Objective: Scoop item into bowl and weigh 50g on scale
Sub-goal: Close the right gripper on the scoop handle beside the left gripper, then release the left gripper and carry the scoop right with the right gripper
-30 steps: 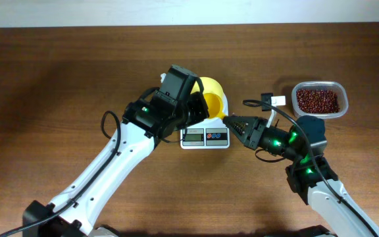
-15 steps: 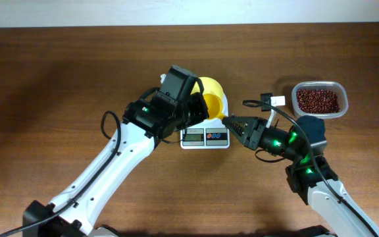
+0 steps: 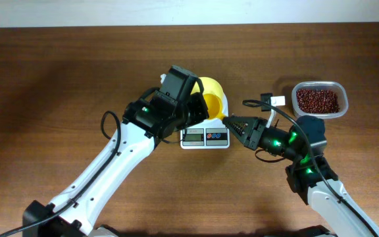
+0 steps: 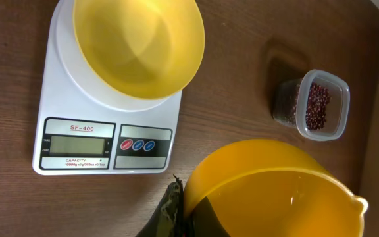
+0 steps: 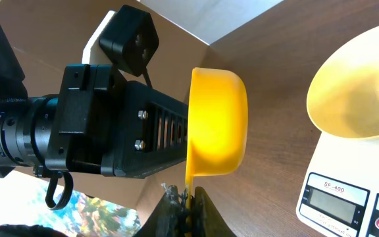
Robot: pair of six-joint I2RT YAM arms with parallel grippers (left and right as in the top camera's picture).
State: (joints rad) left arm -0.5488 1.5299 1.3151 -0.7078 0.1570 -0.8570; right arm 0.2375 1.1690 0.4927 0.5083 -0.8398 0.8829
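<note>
Orange-yellow plastic sits in both my grips. My right gripper (image 5: 188, 201) is pinched tight on the thin handle of the scoop (image 5: 219, 122), and my left gripper (image 4: 179, 207) is closed on its rim. Just beyond my left jaws the bowl (image 4: 137, 46) rests on the scale (image 4: 61, 99). The beans (image 4: 318, 105) lie in a clear tub (image 4: 343, 92), well apart from both jaws.

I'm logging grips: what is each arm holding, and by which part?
Both hold the orange scoop: the left gripper on its rim, the right gripper pinching its handle tip.
</note>
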